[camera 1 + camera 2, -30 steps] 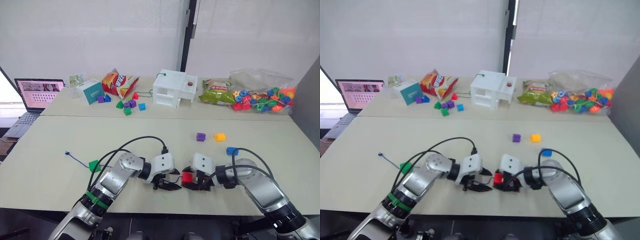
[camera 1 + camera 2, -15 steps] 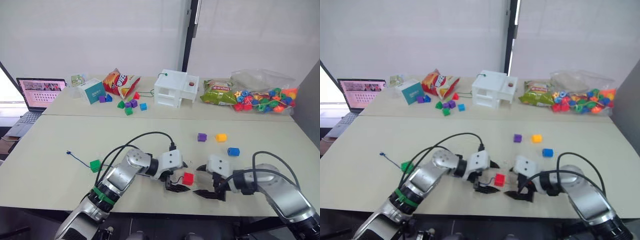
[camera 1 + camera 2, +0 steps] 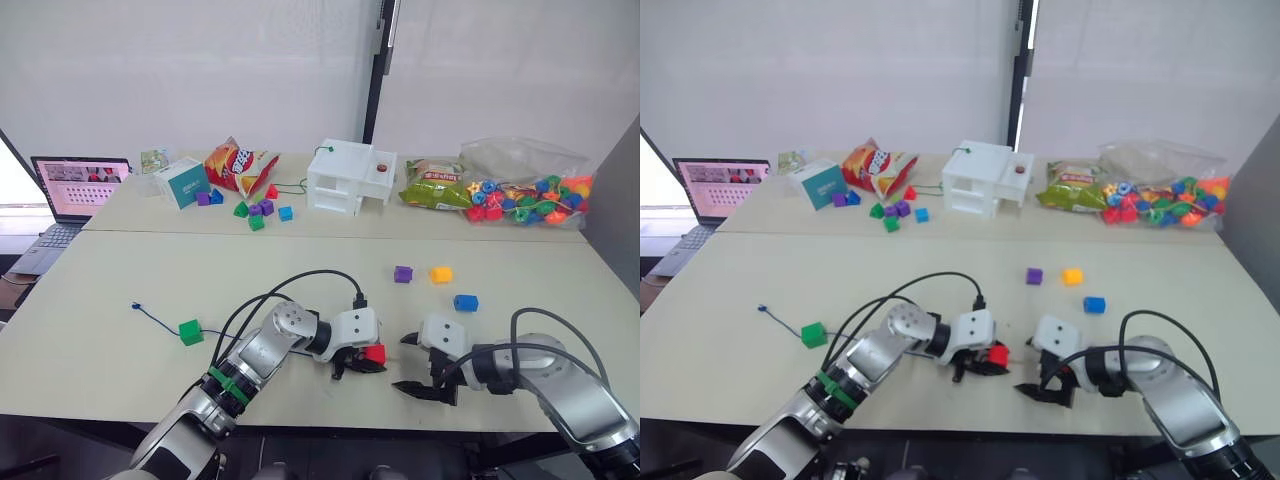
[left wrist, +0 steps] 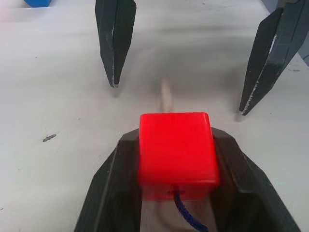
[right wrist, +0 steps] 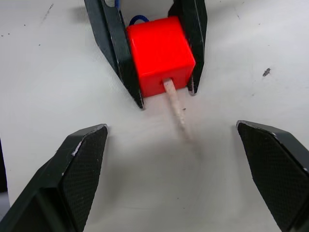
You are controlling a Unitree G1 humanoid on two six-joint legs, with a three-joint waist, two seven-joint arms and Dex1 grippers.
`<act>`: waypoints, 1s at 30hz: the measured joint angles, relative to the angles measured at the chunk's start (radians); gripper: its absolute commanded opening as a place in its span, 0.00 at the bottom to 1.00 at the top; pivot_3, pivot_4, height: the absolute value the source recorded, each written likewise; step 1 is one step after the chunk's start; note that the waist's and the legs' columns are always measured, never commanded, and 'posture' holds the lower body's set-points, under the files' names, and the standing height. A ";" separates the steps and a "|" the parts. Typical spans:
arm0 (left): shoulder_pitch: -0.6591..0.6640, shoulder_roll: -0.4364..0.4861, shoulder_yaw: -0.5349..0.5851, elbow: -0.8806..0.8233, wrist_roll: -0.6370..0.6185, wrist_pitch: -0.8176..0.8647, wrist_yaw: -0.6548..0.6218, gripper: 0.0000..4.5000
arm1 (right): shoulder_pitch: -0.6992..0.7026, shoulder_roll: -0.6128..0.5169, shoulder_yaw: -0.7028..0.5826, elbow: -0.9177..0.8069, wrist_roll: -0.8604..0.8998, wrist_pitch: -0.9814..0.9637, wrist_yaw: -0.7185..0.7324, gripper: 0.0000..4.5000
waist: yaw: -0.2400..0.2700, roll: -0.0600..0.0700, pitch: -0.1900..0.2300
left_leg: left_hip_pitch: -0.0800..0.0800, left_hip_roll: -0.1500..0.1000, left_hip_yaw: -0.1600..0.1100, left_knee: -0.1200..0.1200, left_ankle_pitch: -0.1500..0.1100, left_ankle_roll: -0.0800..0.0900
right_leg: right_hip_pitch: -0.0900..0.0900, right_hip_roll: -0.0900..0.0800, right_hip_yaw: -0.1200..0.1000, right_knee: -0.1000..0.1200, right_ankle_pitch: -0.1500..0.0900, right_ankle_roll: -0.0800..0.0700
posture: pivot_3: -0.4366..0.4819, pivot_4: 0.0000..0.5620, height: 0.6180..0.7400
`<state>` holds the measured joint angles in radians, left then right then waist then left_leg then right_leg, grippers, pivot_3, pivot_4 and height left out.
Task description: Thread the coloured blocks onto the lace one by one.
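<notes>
My left gripper [image 3: 362,362] is shut on the red block [image 4: 176,147] near the table's front edge. The dark-blue lace [image 4: 186,212] enters the block's near side. Its pale tip [image 5: 176,104] pokes out of the far side, pointing at my right gripper [image 3: 408,364]. That gripper is open just to the right, its fingers [image 5: 82,169] apart from block and tip. The green block [image 3: 190,332] lies to the left on the line of the lace, whose knotted end [image 3: 135,306] is further left. Purple [image 3: 402,274], yellow [image 3: 439,274] and blue [image 3: 465,302] blocks lie loose behind.
On the back table stand a white box [image 3: 350,176], snack bags [image 3: 238,164], a bag of beads [image 3: 525,195], several small mixed blocks [image 3: 255,212] and a laptop [image 3: 75,186] at the far left. Black cables [image 3: 300,285] loop over my left arm.
A little earlier my right gripper held the red block. It has let go and drawn back to the right, open. My left gripper has moved right and shut on the block.
</notes>
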<state>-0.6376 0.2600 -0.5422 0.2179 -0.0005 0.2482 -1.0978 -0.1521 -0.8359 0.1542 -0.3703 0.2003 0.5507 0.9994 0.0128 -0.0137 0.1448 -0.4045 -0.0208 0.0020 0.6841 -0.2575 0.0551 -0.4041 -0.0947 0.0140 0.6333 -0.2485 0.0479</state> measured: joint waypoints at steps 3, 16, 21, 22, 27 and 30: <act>0.001 0.004 0.000 -0.004 0.001 -0.002 -0.008 0.27 | -0.002 0.000 0.010 0.012 -0.003 -0.008 0.002 0.59 | 0.000 0.000 0.000 | 0.000 0.000 0.000 0.000 0.000 0.000 | 0.000 0.000 0.000 0.000 0.000 0.000 | 0.48 0.27 1.00; 0.009 0.011 0.006 -0.023 0.002 0.017 -0.019 0.27 | -0.040 0.003 0.053 0.047 -0.030 -0.070 0.023 0.00 | -0.001 0.000 0.000 | 0.000 0.000 0.000 0.000 0.000 0.000 | 0.000 0.000 0.000 0.000 0.000 0.000 | 0.48 0.27 1.00; 0.028 0.040 0.011 -0.057 -0.002 0.022 -0.021 0.27 | -0.041 0.003 0.055 0.046 -0.028 -0.077 0.034 0.00 | -0.001 0.000 0.000 | 0.000 0.000 0.000 0.000 0.000 0.000 | 0.000 0.000 0.000 0.000 0.000 0.000 | 0.48 0.27 1.00; 0.040 0.068 0.020 -0.075 -0.007 0.021 -0.027 0.27 | -0.040 0.002 0.055 0.045 -0.027 -0.080 0.038 0.00 | -0.004 0.000 0.000 | 0.000 0.001 0.000 0.000 0.000 0.000 | -0.001 0.001 0.001 0.001 0.000 0.000 | 0.48 0.27 1.00; 0.138 0.333 0.146 -0.162 -0.074 -0.036 -0.116 0.27 | -0.047 -0.012 0.048 0.044 -0.022 -0.085 0.048 0.00 | -0.030 0.000 0.000 | 0.005 0.003 0.000 -0.003 0.000 0.000 | -0.001 0.002 0.002 0.004 -0.001 -0.003 | 0.48 0.27 1.00; 0.175 0.472 0.229 -0.133 -0.101 -0.087 -0.170 0.27 | -0.052 -0.016 0.045 0.046 -0.021 -0.087 0.056 0.00 | -0.027 0.000 0.000 | 0.006 0.002 0.000 -0.004 0.000 0.000 | -0.001 0.001 0.001 0.007 -0.002 -0.004 | 0.48 0.27 1.00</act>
<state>-0.4630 0.7316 -0.3134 0.0851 -0.1014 0.1608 -1.2678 -0.2045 -0.8515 0.1992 -0.3245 0.1792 0.4638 1.0553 -0.0142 -0.0136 0.1448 -0.3983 -0.0184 0.0023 0.6803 -0.2574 0.0548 -0.4046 -0.0938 0.0155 0.6399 -0.2506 0.0441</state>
